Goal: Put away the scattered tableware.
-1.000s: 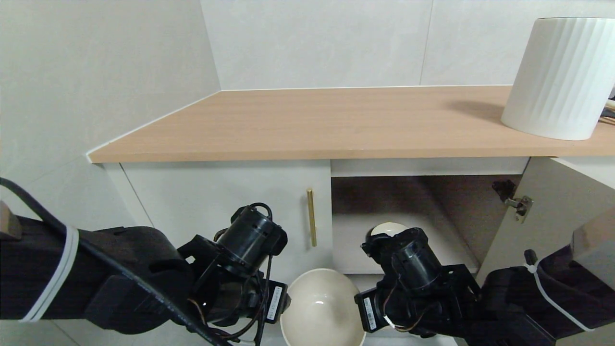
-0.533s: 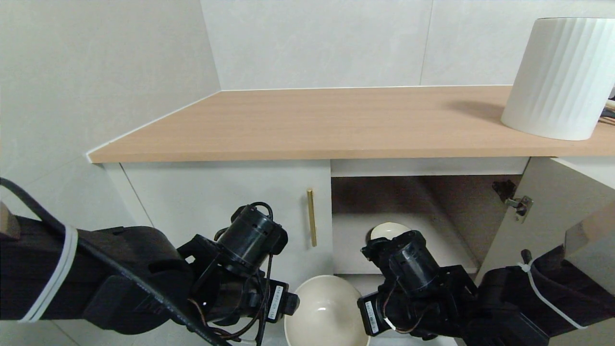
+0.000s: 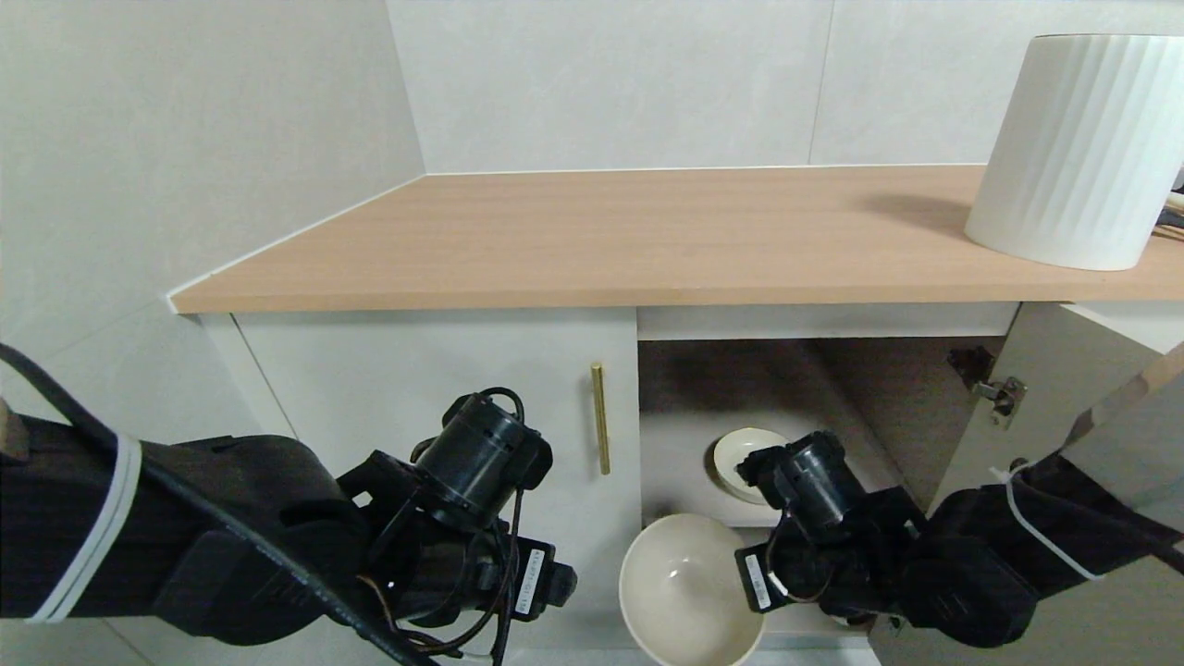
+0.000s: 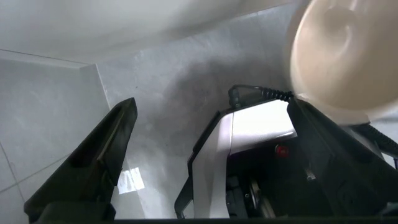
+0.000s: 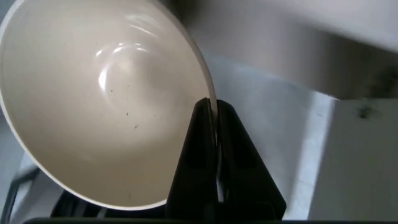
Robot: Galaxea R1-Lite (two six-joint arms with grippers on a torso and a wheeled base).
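A home kitchen: wooden countertop point(image 3: 647, 231), tiled walls point(image 3: 610, 83), white cabinet point(image 3: 416, 379) with a brass handle point(image 3: 598, 418)

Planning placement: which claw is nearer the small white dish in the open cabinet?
Right. The right claw, shut on the rim of the cream bowl, is just in front of the small white dish; the open left claw hangs farther off, before the closed white door.

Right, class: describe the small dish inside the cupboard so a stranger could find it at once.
Below the wooden counter, one cupboard stands open. On its pale floor sits a small cream dish. Unlike the larger cream bowl, which the right gripper holds in front of the cupboard, it lies untouched inside.
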